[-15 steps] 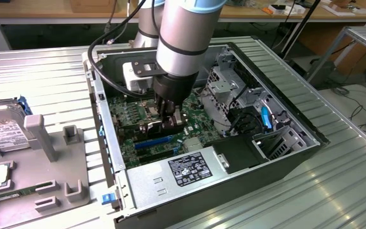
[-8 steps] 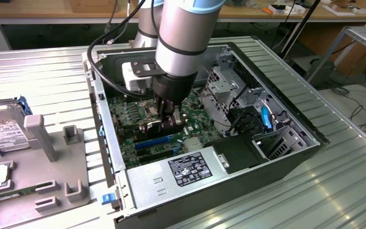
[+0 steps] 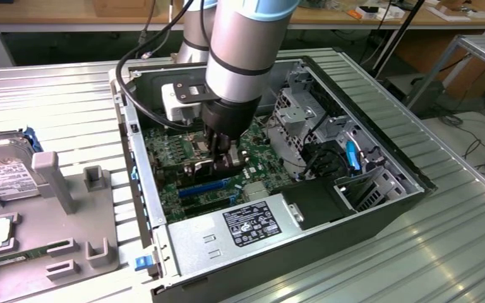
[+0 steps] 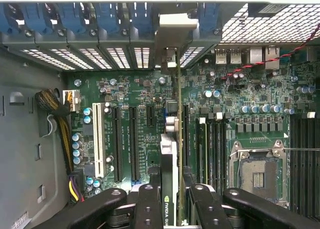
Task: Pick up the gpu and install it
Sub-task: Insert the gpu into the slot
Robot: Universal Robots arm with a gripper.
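STATE | gripper [image 4: 176,209]: fingers [image 4: 149,206] partly closed, clamped on both faces of gpu [image 4: 170,154] | gpu: held on edge inside computer case [image 3: 139,170], over motherboard [image 4: 125,89], bracket end at rear slot panel [image 4: 100,54] | seating in slot: cannot be determined

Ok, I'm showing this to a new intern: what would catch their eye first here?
The big grey arm reaching into the open case at the exterior view's middle. Its gripper is shut on the gpu, held edge-on over the motherboard slots. A hard drive lies at that view's left.
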